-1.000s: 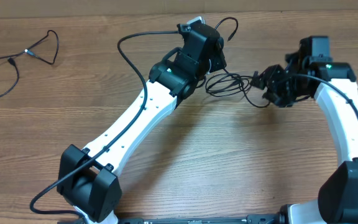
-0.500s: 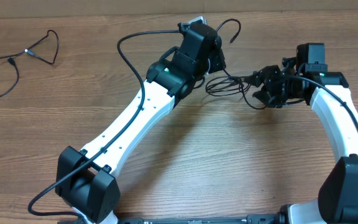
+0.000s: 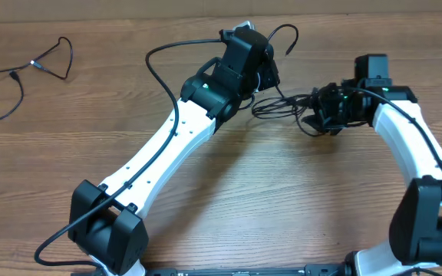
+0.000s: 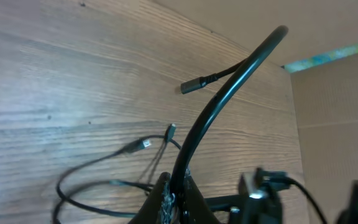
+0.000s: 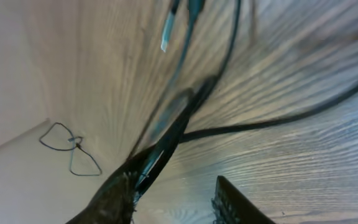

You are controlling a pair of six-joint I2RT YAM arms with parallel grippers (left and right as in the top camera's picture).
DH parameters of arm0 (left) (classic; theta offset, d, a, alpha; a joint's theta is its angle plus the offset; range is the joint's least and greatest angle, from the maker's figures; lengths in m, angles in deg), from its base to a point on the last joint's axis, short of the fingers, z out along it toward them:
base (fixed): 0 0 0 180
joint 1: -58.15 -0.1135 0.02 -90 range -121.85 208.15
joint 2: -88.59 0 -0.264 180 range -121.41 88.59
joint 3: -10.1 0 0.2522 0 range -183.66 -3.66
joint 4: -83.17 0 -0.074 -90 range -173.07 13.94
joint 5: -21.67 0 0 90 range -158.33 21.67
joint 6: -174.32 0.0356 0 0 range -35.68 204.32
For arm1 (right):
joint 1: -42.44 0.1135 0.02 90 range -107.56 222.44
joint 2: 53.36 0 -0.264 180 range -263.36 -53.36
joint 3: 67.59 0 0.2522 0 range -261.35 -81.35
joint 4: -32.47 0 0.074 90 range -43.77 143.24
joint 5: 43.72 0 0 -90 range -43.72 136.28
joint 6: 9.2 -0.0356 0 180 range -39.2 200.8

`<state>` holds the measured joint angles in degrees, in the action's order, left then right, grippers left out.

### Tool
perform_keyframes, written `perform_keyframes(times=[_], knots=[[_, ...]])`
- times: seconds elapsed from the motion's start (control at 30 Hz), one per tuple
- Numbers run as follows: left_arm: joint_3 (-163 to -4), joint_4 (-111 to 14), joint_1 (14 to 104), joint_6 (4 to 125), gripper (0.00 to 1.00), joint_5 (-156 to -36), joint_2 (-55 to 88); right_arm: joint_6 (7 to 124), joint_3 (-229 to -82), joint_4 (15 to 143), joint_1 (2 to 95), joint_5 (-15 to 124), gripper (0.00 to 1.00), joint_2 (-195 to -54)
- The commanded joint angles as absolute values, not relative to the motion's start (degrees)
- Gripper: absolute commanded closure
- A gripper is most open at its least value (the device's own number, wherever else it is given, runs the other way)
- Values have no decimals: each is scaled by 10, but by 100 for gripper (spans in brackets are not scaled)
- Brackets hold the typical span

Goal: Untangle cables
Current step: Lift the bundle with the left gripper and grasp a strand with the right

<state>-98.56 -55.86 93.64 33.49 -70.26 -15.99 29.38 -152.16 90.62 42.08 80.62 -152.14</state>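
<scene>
A tangle of thin black cables [image 3: 276, 107] hangs above the wooden table between the two arms. My left gripper [image 3: 270, 73] is shut on one cable [image 4: 229, 87], which arcs up from the jaws and ends in a small plug [image 4: 191, 86]. More loops of the cables [image 4: 98, 171] hang in the air below it. My right gripper [image 3: 318, 115] sits at the tangle's right edge. Its fingers [image 5: 120, 193] stand apart with bare wood between them, and a cable [image 5: 179, 124] runs along the inner face of the left finger.
A separate thin black cable [image 3: 18, 73] lies loose at the far left of the table. A thicker black wire [image 3: 156, 69] loops from the left arm. A cardboard wall [image 4: 334, 106] stands behind the table.
My right gripper has moved left, closer into the tangle, and its jaws have narrowed. The left gripper has kept its place and its hold on the cable.
</scene>
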Motion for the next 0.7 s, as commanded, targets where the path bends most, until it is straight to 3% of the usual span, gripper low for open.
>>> perform_keyframes(times=[0.0, 0.13, 0.67], knots=[[-995, -545, 933, 290, 96, -709, -138, 274, -1518, 904, 433, 812, 65, -1534], [-995, -500, 934, 224, 96, -709, -141, 236, -1518, 902, 440, 819, 67, -1534], [-994, -454, 935, 157, 96, -754, -178, 198, -1518, 898, 468, 849, 73, -1567]])
